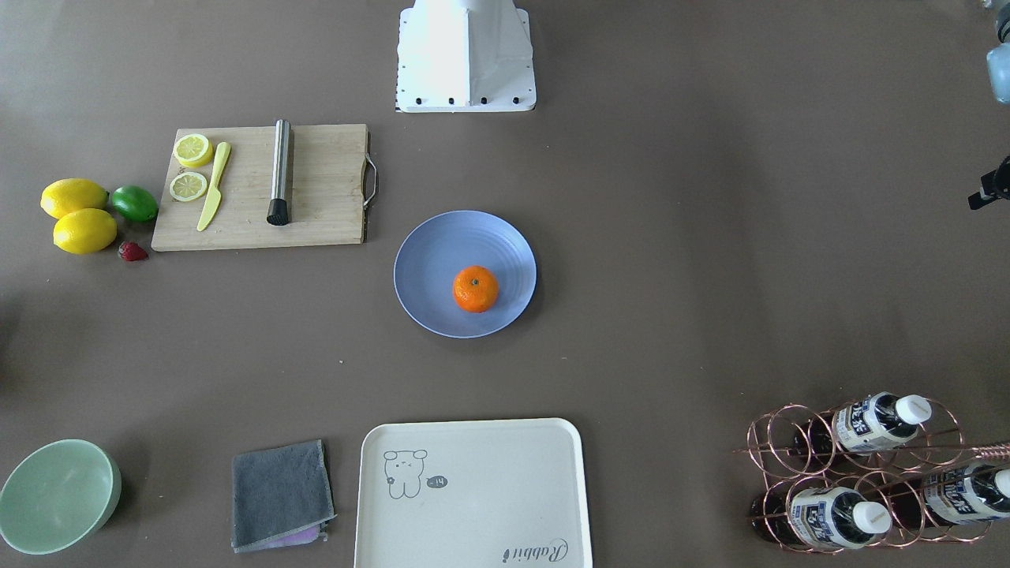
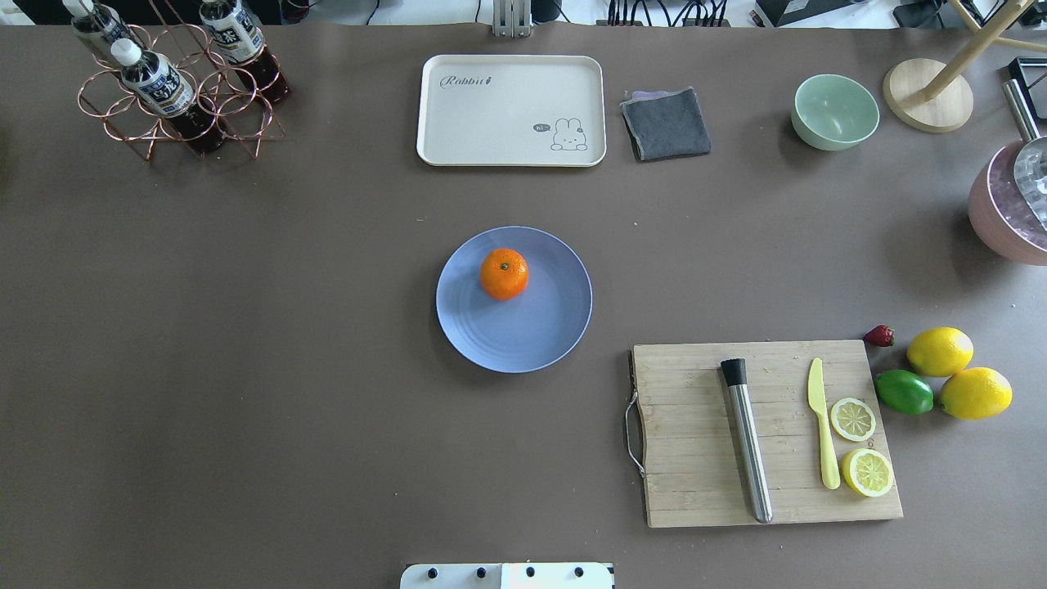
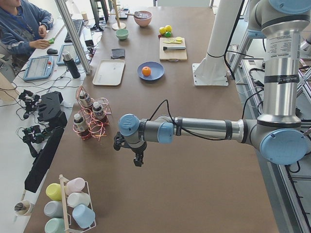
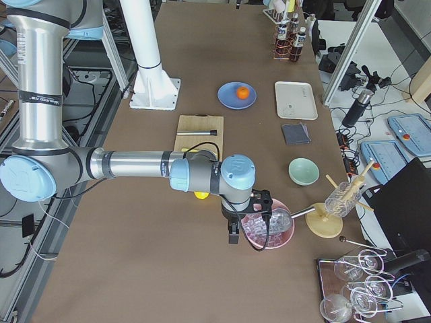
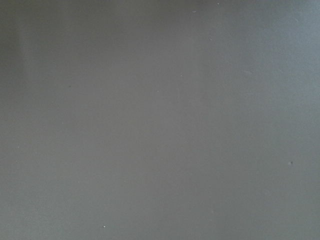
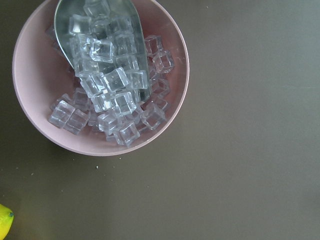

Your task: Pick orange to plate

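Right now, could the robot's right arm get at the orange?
Probably yes: the orange sits uncovered on the plate, nothing tall between it and the right arm over the ice bowl.

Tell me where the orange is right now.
In the overhead view the orange sits on the blue plate at mid-table, on its far part, toward the cream tray.

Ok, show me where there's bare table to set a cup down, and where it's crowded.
Widest bare stretch: the robot's left side, between the bottle rack and the plate, running to the near edge. A smaller one lies between the plate, the cloth and the ice bowl, beyond the cutting board. Crowded: the board's corner with lemons and lime.
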Robot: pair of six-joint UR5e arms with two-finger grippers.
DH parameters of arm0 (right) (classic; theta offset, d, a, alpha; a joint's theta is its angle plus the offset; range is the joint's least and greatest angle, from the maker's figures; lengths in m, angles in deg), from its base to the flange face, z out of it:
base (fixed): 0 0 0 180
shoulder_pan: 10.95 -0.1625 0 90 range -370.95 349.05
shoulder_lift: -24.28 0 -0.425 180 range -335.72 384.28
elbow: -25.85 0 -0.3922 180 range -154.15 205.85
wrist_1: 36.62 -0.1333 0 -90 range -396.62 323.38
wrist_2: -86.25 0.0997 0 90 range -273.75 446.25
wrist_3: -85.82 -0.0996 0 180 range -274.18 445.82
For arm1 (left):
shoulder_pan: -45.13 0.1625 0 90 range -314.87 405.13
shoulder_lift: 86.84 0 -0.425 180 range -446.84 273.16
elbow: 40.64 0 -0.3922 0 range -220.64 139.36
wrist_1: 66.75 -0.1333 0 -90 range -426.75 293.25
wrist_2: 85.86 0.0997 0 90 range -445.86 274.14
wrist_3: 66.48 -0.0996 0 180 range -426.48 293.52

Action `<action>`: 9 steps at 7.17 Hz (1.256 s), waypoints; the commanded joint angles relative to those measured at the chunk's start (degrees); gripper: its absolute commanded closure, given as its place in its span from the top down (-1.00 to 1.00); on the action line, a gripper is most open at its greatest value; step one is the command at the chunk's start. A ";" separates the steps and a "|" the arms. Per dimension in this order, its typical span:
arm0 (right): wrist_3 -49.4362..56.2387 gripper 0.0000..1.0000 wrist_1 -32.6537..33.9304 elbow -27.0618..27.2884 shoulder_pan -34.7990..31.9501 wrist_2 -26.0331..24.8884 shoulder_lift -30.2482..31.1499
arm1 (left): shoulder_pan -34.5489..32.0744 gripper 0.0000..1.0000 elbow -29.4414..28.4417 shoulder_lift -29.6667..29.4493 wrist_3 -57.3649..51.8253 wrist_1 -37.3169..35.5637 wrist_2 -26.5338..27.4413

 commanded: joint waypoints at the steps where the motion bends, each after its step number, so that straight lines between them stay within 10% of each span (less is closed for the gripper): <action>1: 0.06 1.00 0.16 -0.75 0.03 0.73 0.43 | 0.25 0.97 -0.01 0.28 0.15 -0.07 4.00; 9: 0.50 1.00 0.16 -0.75 0.20 2.66 0.87 | 0.16 0.97 0.16 0.37 0.23 0.28 3.92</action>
